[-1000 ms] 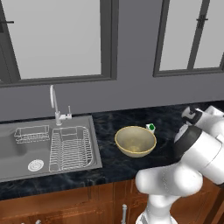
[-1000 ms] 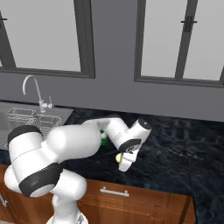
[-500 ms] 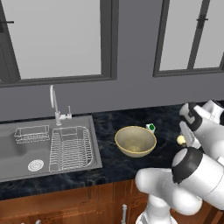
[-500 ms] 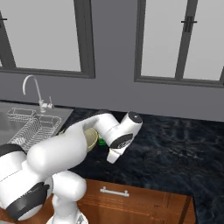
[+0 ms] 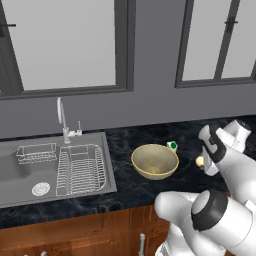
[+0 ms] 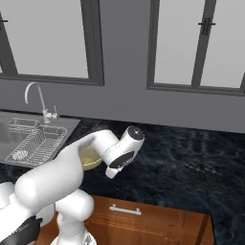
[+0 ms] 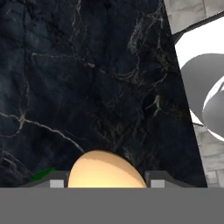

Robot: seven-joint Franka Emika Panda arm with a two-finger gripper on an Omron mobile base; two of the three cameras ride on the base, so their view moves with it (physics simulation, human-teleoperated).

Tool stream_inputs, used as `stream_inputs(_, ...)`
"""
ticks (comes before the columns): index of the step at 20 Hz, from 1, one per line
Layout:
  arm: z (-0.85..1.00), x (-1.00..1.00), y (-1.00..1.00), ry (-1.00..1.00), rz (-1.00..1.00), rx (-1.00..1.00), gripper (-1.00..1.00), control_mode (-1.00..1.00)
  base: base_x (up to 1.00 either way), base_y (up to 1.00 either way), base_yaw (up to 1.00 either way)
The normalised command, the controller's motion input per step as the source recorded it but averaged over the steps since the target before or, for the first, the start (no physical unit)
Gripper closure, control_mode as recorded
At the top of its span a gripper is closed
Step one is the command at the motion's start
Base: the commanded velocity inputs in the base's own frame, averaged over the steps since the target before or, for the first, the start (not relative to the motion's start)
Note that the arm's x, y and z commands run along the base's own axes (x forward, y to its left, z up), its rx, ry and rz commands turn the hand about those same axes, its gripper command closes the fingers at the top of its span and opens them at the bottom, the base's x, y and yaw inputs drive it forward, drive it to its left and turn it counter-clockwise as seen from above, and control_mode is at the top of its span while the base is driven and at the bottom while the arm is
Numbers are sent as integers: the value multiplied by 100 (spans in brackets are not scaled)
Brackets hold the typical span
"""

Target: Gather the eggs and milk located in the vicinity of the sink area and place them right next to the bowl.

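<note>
One egg (image 7: 107, 169) clamped between gripper (image 7: 107, 183) fingertips, long axis unclear, above dark counter (image 7: 78, 87); right of bowl (image 5: 154, 161), milk (image 5: 172, 146) behind.

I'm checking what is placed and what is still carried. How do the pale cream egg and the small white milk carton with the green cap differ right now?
The pale cream egg sits between the fingertips of the gripper, above the dark marble counter; the white milk carton stands on that counter behind the yellowish-tan bowl. The egg is round and plain; the carton is boxy, green-capped. Both are far smaller than the bowl.
</note>
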Motion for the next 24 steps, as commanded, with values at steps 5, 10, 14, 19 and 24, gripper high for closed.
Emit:
stream_inputs(5, -8, 0, 2, 0, 0, 1, 100, -100, 0, 0, 0)
stream_inputs(10, -10, 7, 0, 0, 3, 1, 100, -100, 0, 0, 0)
stream_inputs(14, -13, 23, 0, 0, 7, 0, 100, -100, 0, 0, 0)
stream_inputs(19, -20, 37, 2, 2, 10, 0, 100, -100, 0, 0, 0)
stream_inputs(24, -18, 35, 1, 2, 11, 0, 100, -100, 0, 0, 0)
